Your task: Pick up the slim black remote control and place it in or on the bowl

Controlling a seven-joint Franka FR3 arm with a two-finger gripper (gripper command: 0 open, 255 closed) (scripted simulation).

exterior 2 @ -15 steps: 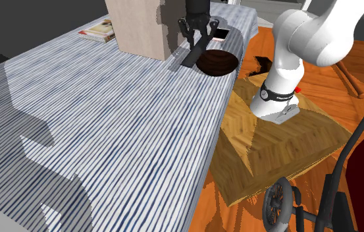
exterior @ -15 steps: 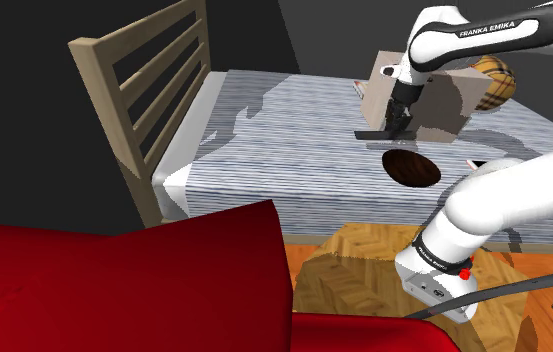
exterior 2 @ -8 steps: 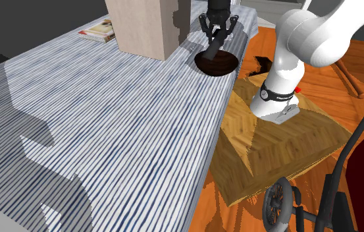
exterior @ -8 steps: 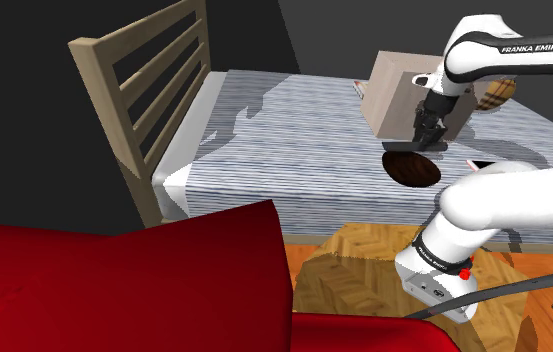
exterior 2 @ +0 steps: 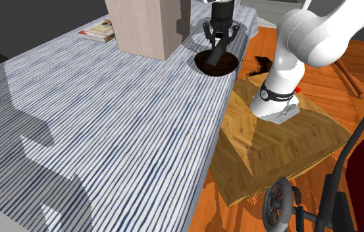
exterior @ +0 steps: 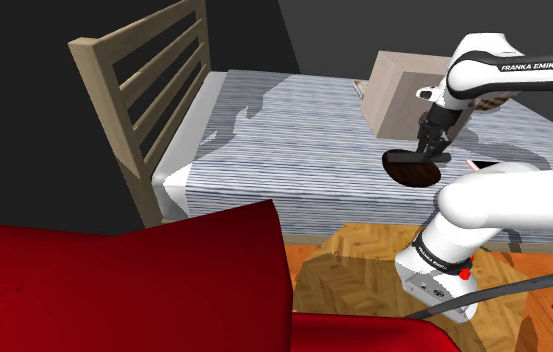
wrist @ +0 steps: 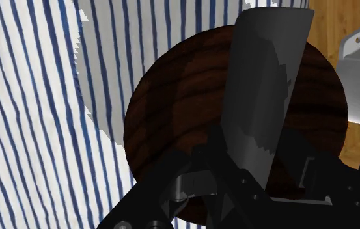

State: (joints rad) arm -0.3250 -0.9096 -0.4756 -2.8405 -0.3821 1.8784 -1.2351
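Currently, hand (exterior 2: 220,39): pinching the remote (wrist: 263,84) by one end, a finger on either side.
- Remote: hangs slanted, free end over the bowl (wrist: 172,110). Whether it touches the bowl, I cannot tell.
- Bowl: dark, wood-grained, on the striped bed (exterior: 284,140), near the edge facing my stand (exterior: 359,265).
- Done, as I judge it: pickup and carry.
- Left: let go, then lift clear.
- Around: pale box (exterior 2: 141,26) just beside the bowl. Book (exterior 2: 98,30) past the box, well apart. Slatted headboard (exterior: 149,80) at the bed's end. Red furniture (exterior: 114,290) near the shoulder camera.
- In the way: nothing between remote and bowl. The box is near my hand, so I would rise straight up.
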